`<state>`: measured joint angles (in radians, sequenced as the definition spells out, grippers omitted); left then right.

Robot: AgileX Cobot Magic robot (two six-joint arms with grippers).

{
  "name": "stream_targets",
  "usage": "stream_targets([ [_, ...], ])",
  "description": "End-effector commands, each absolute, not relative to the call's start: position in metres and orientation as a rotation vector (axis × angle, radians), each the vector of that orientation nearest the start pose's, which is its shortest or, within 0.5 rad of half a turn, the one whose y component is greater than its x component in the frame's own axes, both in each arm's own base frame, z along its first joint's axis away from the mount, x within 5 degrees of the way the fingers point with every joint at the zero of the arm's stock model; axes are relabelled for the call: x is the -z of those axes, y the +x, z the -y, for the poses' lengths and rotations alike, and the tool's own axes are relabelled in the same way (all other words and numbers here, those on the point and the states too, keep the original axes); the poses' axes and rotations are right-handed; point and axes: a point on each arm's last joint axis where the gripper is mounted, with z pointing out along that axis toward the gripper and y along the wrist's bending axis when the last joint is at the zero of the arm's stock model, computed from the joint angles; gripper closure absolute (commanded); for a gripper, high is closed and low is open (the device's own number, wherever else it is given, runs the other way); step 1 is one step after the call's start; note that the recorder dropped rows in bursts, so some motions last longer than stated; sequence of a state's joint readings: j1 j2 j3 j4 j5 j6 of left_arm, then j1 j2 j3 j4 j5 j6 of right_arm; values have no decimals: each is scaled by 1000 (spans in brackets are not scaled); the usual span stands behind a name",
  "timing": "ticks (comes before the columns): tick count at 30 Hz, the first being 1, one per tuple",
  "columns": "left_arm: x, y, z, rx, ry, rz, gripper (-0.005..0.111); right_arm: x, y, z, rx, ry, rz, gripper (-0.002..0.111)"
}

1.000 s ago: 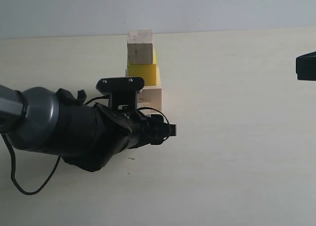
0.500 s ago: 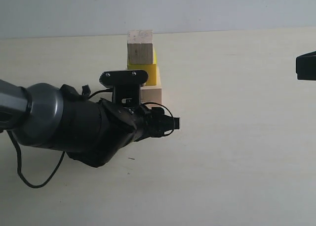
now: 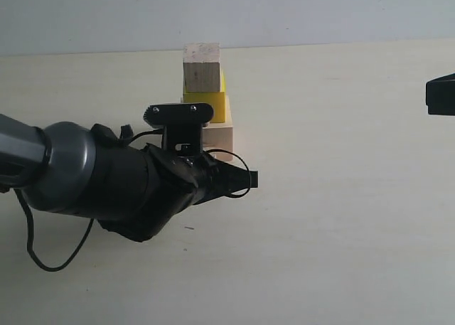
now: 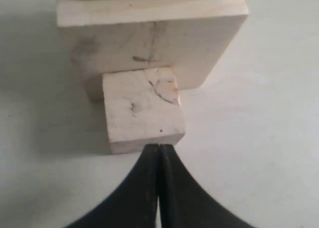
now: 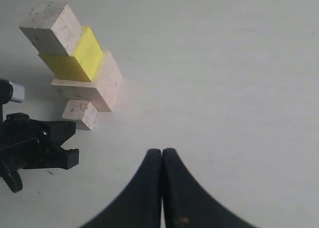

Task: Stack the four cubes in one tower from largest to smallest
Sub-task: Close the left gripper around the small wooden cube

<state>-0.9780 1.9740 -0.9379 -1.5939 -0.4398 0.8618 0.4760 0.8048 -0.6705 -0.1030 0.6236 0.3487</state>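
Foreground: the left arm (image 3: 106, 186), bulky and black, reaches in low over a pale table (image 3: 341, 197). The left gripper (image 4: 158, 148) is closed, its fingers pressed tip to tip and holding nothing. The tips point at the small cube (image 4: 143, 111) and sit right at its near edge; whether they touch it cannot be told. The small cube lies on the table, up against the foot of the large cube (image 4: 149, 33). On the large cube sits the yellow cube (image 5: 75, 58), and on that the medium cube (image 5: 52, 28) — a three-cube stack, upright. Off to the right, well apart from the cubes, the right gripper (image 5: 162, 155) hangs over the table — also closed and empty. Farthest back stands a pale grey wall (image 3: 284, 12).
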Motion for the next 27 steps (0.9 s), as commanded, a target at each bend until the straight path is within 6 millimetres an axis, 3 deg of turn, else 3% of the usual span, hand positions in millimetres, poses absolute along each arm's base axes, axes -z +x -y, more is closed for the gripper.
stream_targets([
  [1, -115, 233, 275, 238, 98, -2407, 107, -308, 140, -66, -332, -217, -2231, 108],
  [5, -122, 221, 275, 266, 115, -2419, 107, -308, 140, -66, -330, -217, -2233, 108],
  [8, -120, 199, 279, 262, 177, -2426, 107, -307, 140, -66, -329, -217, -2235, 108],
  [11, -118, 202, 277, 243, 165, -2422, 105, -307, 140, -66, -331, -216, -2237, 108],
  [12, -118, 203, 276, 247, 169, -2424, 100, -307, 140, -66, -331, -216, -2237, 108],
  [14, -117, 204, 276, 254, 172, -2428, 81, -307, 139, -66, -332, -213, -2243, 108],
  [15, -117, 204, 276, 252, 173, -2429, 64, -307, 139, -66, -334, -212, -2243, 108],
  [17, -112, 204, 276, 239, 177, -2438, 42, -307, 139, -67, -349, -205, -2247, 108],
  [19, -106, 204, 276, 220, 183, -2448, 37, -307, 139, -67, -354, -202, -2248, 108],
  [23, -94, 204, 275, 191, 180, -2473, 38, -307, 139, -67, -354, -202, -2250, 108],
  [27, -96, 206, 277, 194, 177, -2460, 38, -307, 139, -67, -354, -202, -2250, 108],
])
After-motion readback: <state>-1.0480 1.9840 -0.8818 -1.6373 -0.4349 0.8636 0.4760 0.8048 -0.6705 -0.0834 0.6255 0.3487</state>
